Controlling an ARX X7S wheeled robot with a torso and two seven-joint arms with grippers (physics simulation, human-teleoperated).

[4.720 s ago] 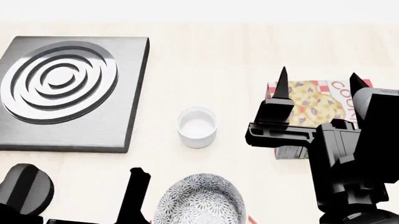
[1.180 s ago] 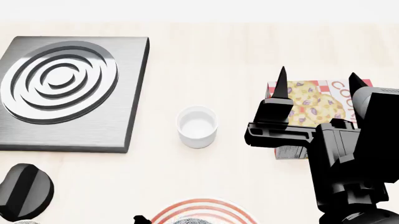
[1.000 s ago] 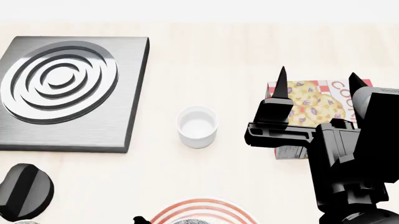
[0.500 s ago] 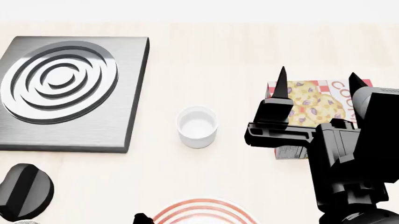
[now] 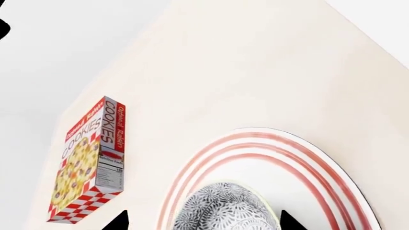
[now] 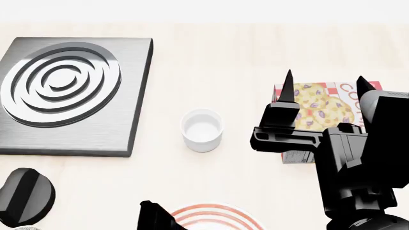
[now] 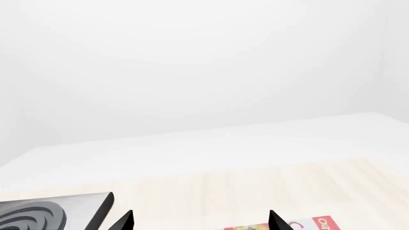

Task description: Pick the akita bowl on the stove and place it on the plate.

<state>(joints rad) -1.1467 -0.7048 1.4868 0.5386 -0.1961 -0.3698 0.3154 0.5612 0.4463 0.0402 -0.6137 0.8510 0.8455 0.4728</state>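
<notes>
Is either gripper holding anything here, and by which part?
Nothing is held. The akita bowl sits on the plate between the left gripper's open jaws; the right gripper is empty.

Around the one flat dark grey metal stove [image 6: 70, 93] are one small plain white cup [image 6: 202, 129], one red-ringed white plate [image 5: 332, 182], two speckled white-grey bowls [image 5: 223, 211] and one cookie box [image 5: 89, 158].

Speckled white-grey akita bowl [image 5: 225, 211]; white plate [image 5: 323, 165] ringed red.
</notes>
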